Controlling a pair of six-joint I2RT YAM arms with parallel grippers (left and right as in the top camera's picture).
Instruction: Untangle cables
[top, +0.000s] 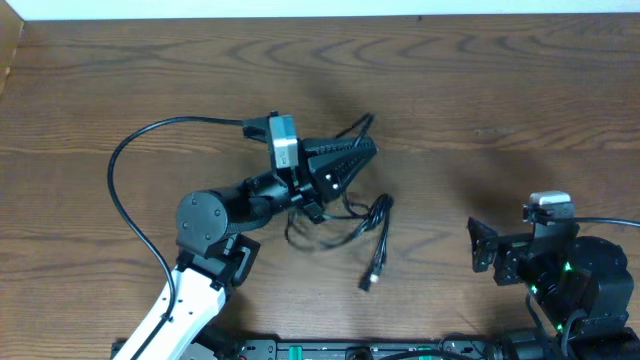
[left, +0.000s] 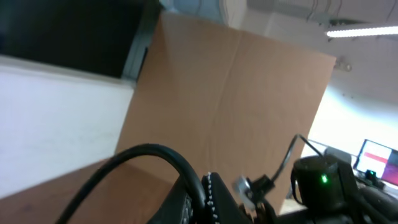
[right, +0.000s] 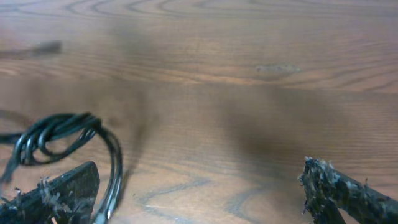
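Two arms work over a table (top: 500, 100) of brown, matte wood with long wavy grain.

The cables (top: 345, 215) are thin, glossy black cords in a loose knot of loops near the table's middle. One strand ends in a small plug (top: 371, 280) lying toward the near edge. In the right wrist view the same cords (right: 56, 130) appear as a bundled oval loop at the left.

The left gripper (top: 370, 150) is long, black and saw-toothed along its inner faces. Its jaws are pressed together on a strand of the cables, which pokes out beyond the tip. In the left wrist view, one toothed finger (left: 214, 199) shows beside a black cord arching up from it. That camera tilts away from the table toward a flat cardboard panel (left: 236, 106), so the knot is out of frame.

The right gripper (top: 482, 245) sits low at the right, well apart from the cables. Its jaws are spread wide, and the pads (right: 62, 193) are rough and frayed with pale fibres. Both fingers are cut off by the frame's lower edge.

Bare wood lies between the right gripper and the knot, and across the far half of the table.
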